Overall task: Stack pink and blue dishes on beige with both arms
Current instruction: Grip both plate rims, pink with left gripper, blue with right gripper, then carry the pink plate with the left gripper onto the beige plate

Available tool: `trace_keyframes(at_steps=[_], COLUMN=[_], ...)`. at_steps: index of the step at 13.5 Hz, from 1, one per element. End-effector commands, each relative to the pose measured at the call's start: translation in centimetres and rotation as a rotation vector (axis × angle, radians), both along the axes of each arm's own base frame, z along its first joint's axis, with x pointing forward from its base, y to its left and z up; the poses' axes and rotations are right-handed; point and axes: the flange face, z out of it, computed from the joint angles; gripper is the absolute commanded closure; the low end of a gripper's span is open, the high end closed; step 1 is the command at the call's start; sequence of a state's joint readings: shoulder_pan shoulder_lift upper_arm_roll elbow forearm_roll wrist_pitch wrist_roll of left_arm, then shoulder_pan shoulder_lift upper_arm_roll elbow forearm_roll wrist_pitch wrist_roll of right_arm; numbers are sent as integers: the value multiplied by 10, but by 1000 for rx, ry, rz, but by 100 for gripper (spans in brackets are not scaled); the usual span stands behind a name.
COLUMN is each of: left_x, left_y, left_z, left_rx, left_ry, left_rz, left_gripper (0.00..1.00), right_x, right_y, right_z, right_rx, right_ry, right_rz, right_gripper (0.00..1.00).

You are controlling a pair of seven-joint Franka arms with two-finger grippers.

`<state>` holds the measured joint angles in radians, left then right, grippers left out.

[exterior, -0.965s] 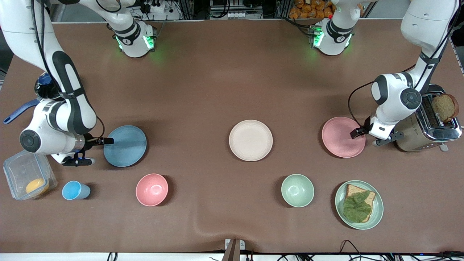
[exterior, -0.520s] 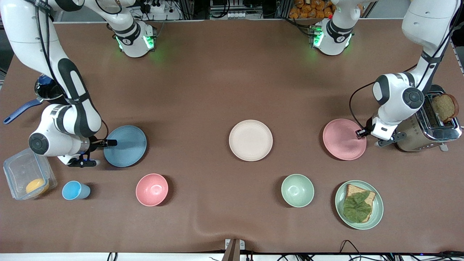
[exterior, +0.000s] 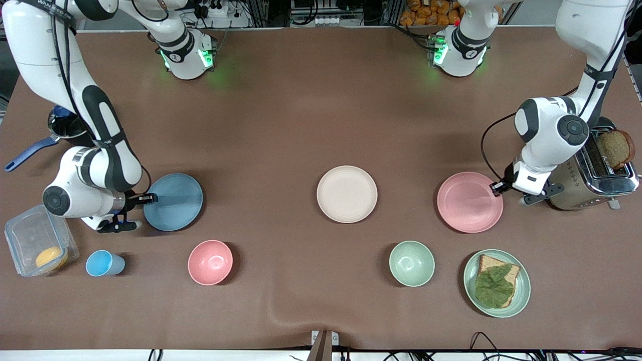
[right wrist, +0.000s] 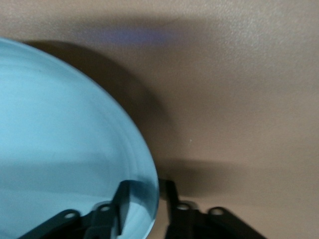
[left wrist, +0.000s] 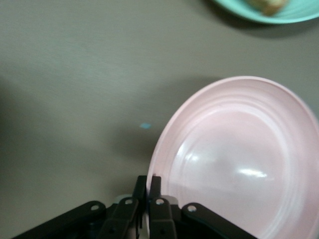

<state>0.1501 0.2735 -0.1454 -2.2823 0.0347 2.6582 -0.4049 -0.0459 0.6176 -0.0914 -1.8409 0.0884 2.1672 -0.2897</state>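
The beige plate [exterior: 347,194] lies flat mid-table. The pink plate [exterior: 466,203] sits toward the left arm's end, tilted with its rim raised on the toaster side. My left gripper [exterior: 495,187] is shut on that rim; the left wrist view shows both fingers pinching the pink plate [left wrist: 239,164] at my left gripper [left wrist: 148,185]. The blue plate [exterior: 175,202] lies flat toward the right arm's end. My right gripper [exterior: 147,199] is open astride its rim. In the right wrist view one finger is over the blue plate [right wrist: 60,139], the other outside it, my right gripper [right wrist: 147,191] gapped.
A toaster [exterior: 592,173] with bread stands beside the left arm. Nearer the front camera are a green plate with bread and a leaf [exterior: 521,288], a green bowl [exterior: 412,263], a pink bowl [exterior: 210,262], a blue cup [exterior: 103,263] and a plastic box [exterior: 30,235].
The left gripper has closed on the pink plate's rim, and the plate has shifted toward the beige plate and the front camera. The right gripper shifted slightly at the blue plate's rim; the blue plate stayed.
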Motion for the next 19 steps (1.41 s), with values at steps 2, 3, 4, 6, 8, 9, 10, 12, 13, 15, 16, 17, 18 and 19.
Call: trace_keyframes(at_steps=[2, 3, 4, 6, 8, 9, 10, 12, 13, 15, 16, 17, 18, 19], left_x=[28, 32, 35, 34, 35, 35, 35, 30, 27, 28, 27, 27, 26, 24], left_y=[-84, -96, -99, -119, -141, -150, -162, -187, -200, -212, -213, -215, -218, -223], left_z=[62, 71, 76, 80, 84, 88, 87, 82, 78, 84, 83, 82, 77, 76], left_rx=[-59, -63, -63, -74, -91, -97, -101, -106, -109, -118, -118, -118, -119, -123], left_ry=[58, 75, 82, 83, 81, 76, 80, 92, 100, 90, 92, 93, 102, 101], left_rz=[134, 147, 153, 180, 211, 227, 240, 254, 258, 277, 281, 278, 276, 271], left_gripper=[100, 100, 100, 100, 100, 100, 100, 100, 100, 100, 100, 100, 100, 100], right_x=[0, 0, 1, 5, 13, 17, 20, 27, 31, 40, 45, 48, 52, 55], right_y=[0, 1, 2, 3, 1, 1, 1, 1, 0, 0, 3, 7, 11, 21], right_z=[-4, -2, 1, 11, 30, 42, 54, 76, 87, 106, 116, 122, 128, 132], right_rx=[30, 34, 37, 48, 61, 67, 70, 82, 87, 97, 102, 106, 105, 111], right_ry=[-3, -6, -9, -25, -50, -58, -63, -71, -77, -78, -82, -81, -90, -92], right_rz=[22, 31, 47, 90, 142, 161, 176, 213, 230, 258, 273, 285, 292, 306], right_gripper=[100, 100, 100, 100, 100, 100, 100, 100, 100, 100, 100, 100, 100, 100])
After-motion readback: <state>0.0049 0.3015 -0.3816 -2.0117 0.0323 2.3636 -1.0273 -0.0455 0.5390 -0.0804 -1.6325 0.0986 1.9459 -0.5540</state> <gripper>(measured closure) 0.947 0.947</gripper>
